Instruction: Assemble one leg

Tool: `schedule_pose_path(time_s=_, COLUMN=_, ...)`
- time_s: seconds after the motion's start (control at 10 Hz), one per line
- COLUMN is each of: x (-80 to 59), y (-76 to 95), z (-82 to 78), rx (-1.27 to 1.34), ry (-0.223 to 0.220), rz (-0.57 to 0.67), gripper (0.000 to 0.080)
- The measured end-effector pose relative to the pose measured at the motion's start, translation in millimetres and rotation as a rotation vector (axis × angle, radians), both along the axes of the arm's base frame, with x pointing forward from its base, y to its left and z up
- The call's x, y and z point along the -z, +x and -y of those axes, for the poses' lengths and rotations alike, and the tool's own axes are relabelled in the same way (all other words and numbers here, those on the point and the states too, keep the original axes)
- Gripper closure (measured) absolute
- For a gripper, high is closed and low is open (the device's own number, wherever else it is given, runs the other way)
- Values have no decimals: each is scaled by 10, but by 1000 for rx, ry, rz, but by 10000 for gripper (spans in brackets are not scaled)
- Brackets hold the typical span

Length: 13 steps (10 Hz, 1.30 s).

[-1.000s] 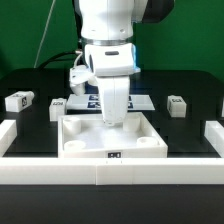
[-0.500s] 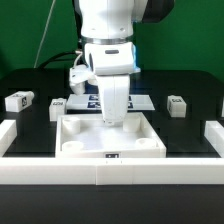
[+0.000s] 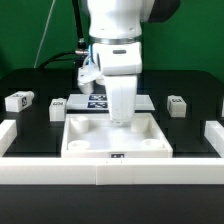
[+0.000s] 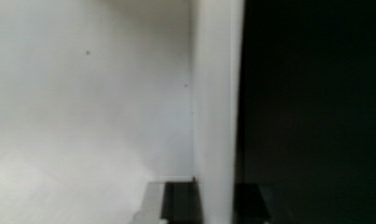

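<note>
The middle of the tabletop (image 3: 35, 125) is taken up by the white tray-like part (image 3: 90, 148), and the room above it is blocked by the arm (image 3: 120, 60). The edge nearest the exterior view is closed off by a white rail (image 3: 60, 172). Bare strips are left toward the exterior view's left and right edges, interrupted only by a leg (image 3: 18, 100), a second leg (image 3: 177, 105) and a smaller white piece (image 3: 57, 104).

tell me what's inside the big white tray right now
The gripper reaches down into the white tray, toward its back wall. Round sockets show at its two front corners. No loose part shows inside. The arm covers the floor beneath the gripper.
</note>
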State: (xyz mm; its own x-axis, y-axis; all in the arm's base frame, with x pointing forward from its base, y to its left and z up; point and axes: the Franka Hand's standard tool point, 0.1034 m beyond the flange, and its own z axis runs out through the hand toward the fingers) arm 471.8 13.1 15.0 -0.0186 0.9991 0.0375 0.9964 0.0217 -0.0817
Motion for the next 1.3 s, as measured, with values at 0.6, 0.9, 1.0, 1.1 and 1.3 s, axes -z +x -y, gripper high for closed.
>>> schedule_pose_path(time_s=0.6, x=18, y=179, z=-496, rx=6, ry=29, rz=8, gripper=735)
schedule_pose_path(time_s=0.9, x=25, y=193, z=-689, rx=28, ry=29, rz=-8, gripper=735)
schedule_pose_path(time_s=1.0, x=26, y=193, z=-687, rx=23, ry=29, rz=-9, gripper=735)
schedule_pose_path(time_s=1.1, x=30, y=187, z=-677, rx=12, ry=31, rz=-7, gripper=735)
schedule_pose_path(time_s=1.3, x=33, y=180, z=-664, rx=16, ry=31, rz=-8, gripper=735)
